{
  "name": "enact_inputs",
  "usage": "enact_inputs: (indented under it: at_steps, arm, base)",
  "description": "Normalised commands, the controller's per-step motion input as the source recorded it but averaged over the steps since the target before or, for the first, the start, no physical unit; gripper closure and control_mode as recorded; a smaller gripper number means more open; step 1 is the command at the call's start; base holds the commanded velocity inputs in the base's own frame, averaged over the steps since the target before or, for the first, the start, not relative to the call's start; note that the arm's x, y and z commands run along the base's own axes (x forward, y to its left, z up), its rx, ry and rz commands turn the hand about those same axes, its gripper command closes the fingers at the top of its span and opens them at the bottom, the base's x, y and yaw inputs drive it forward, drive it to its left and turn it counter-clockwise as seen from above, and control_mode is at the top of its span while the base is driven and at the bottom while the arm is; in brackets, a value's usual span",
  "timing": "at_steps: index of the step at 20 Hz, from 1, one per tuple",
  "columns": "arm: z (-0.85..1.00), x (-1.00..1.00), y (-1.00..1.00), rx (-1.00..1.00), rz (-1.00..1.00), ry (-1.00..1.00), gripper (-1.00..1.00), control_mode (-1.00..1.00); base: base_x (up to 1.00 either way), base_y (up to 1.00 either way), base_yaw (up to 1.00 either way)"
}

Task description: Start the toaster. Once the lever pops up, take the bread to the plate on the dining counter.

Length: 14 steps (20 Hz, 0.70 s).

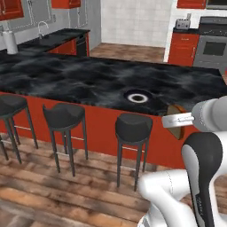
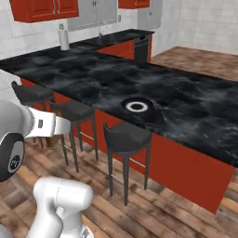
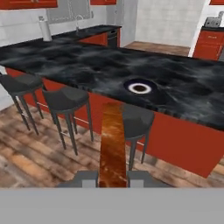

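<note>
Dark stools [image 1: 133, 126] stand between held bread [image 3: 113, 144] and plate [image 1: 137, 98].

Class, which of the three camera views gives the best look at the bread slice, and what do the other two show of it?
The hand view: the bread rises edge-on between the gripper fingertips, large and unobstructed. The left base view shows a brown crust corner behind the gripper. In the right base view I cannot make out the bread.

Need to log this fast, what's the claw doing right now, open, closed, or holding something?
Claw: closed on the bread, held edge-on in front of the dining counter, short of the plate.
</note>
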Motion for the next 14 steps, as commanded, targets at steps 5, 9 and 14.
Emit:
enact_inputs:
  at_steps: [5, 9, 14]
  arm:
    - [0.0, 0.0, 0.0, 0.0, 0.0, 0.0, 1.0, 1.0]
    - [0.0, 0.0, 0.0, 0.0, 0.0, 0.0, 1.0, 1.0]
    - [0.0, 0.0, 0.0, 0.0, 0.0, 0.0, 1.0, 1.0]
  base:
    - [0.28, 0.52, -0.52]
    - [0.42, 0.56, -0.47]
    - [0.48, 0.58, -0.41]
